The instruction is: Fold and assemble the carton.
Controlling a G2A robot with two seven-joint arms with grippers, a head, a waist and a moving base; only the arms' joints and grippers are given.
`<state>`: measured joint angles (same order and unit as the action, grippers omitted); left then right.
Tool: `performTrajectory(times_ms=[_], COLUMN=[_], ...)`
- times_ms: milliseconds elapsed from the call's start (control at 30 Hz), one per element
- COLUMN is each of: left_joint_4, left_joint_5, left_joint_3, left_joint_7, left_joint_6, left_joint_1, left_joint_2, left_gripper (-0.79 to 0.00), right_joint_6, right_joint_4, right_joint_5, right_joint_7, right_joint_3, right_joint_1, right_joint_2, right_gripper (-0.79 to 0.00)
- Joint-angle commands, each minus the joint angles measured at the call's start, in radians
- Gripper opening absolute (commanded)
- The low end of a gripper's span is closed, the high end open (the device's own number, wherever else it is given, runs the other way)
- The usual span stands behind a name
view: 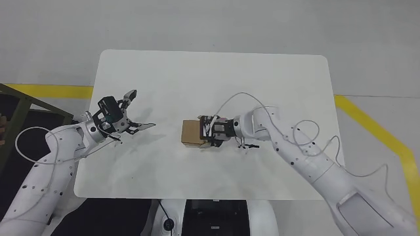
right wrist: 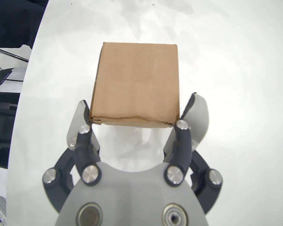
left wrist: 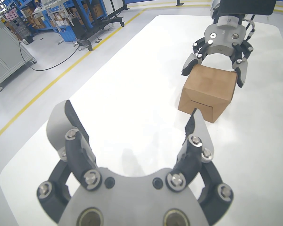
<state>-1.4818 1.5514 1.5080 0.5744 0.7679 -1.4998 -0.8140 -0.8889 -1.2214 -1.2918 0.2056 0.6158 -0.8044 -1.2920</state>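
Top view: the carton (view: 190, 132) sits closed mid-frame on the bench (view: 262, 78). My right gripper (view: 207, 131) is closing around its end, and my left gripper (view: 144, 109) is spread at left. Folding looks finished, so next I'd finish closing gently.

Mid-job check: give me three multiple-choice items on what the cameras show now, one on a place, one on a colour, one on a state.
1. Where is the carton?
A) on the floor
B) on the table, at the right gripper
C) on a shelf

2. What colour is the carton?
A) white
B) blue
C) brown

3. What state is the left gripper in?
A) jaws open, empty
B) shut on the carton
C) shut, empty

Answers: B, the right gripper's jaws are closing around its end on the table; C, plain brown cardboard; A, its jaws stand apart, holding nothing.
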Motion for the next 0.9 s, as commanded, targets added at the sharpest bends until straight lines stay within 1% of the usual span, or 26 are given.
performTrajectory(times_ms=[0, 100, 367, 500, 633, 867], left_joint_4=[0.0, 0.0, 0.0, 0.0, 0.0, 0.0], left_joint_5=[0.0, 0.0, 0.0, 0.0, 0.0, 0.0], left_joint_3=[0.0, 0.0, 0.0, 0.0, 0.0, 0.0], left_joint_7=[0.0, 0.0, 0.0, 0.0, 0.0, 0.0], left_joint_6=[0.0, 0.0, 0.0, 0.0, 0.0, 0.0], left_joint_1=[0.0, 0.0, 0.0, 0.0, 0.0, 0.0], left_joint_2=[0.0, 0.0, 0.0, 0.0, 0.0, 0.0], left_gripper=[0.0, 0.0, 0.0, 0.0, 0.0, 0.0], right_joint_6=[0.001, 0.0, -0.007, -0.01, -0.057, -0.063], right_joint_4=[0.004, 0.006, -0.031, -0.046, -0.097, -0.186], right_joint_5=[-0.003, -0.007, -0.01, 0.048, 0.05, 0.025], right_joint_7=[-0.005, -0.012, -0.039, -0.083, -0.183, -0.36], right_joint_3=[0.0, 0.003, 0.033, 0.092, 0.172, 0.348], right_joint_1=[0.001, 0.001, -0.015, -0.039, -0.076, -0.177], right_joint_2=[-0.001, -0.002, 0.006, 0.022, 0.049, 0.101], right_gripper=[-0.369, -0.406, -0.413, -0.477, -0.428, -0.419])
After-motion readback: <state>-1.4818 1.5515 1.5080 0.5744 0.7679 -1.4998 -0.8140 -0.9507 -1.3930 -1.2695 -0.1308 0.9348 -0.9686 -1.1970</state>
